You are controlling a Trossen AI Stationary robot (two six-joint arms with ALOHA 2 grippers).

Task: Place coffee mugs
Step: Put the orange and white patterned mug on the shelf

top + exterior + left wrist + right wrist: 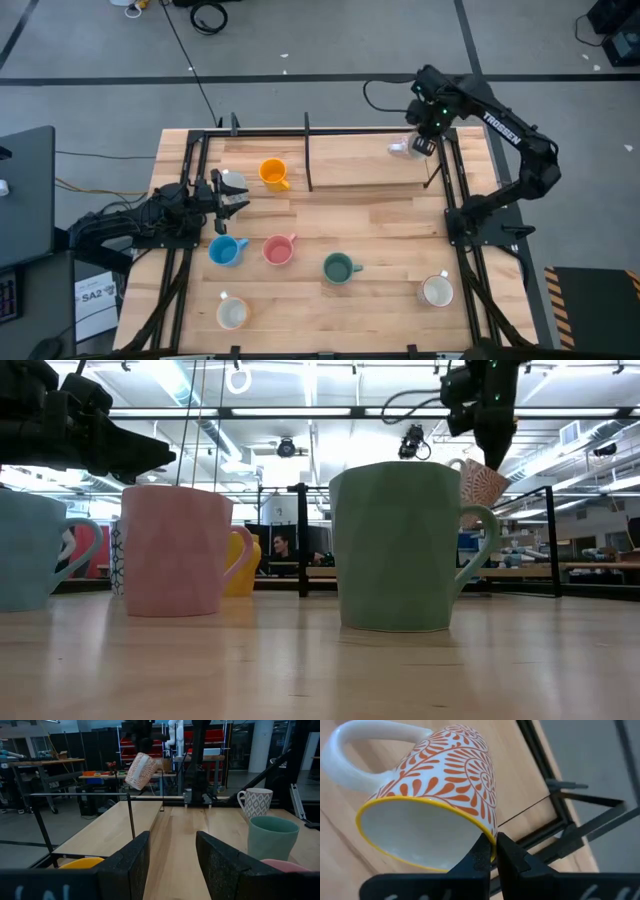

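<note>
- Risk sits with the right gripper (492, 851): its fingers pinch only the thin yellow rim of the patterned mug (440, 795), so the whole cup hangs tilted from that one edge, handle pointing away from the fingers.
- In the high view that gripper (422, 146) is aloft over the far right part of the table (380, 215), with the mug just beside it and clear of the wood.
- A rim hold this narrow could let the mug swing or slide out if the arm moves sharply; glazed ceramic looks slick, and a fall onto the wood may chip it.
- Black frame rails (440, 165) run close below the hand; a tilted cup lowered carelessly could catch one.
- Set down at this angle, it might tip over rather than stand.
- The left gripper (233, 196) waits well above the table, fingers spread and empty, the orange mug (273, 173) just beyond it, the blue mug (226, 251) and pink mug (279, 249) nearer its own side.
</note>
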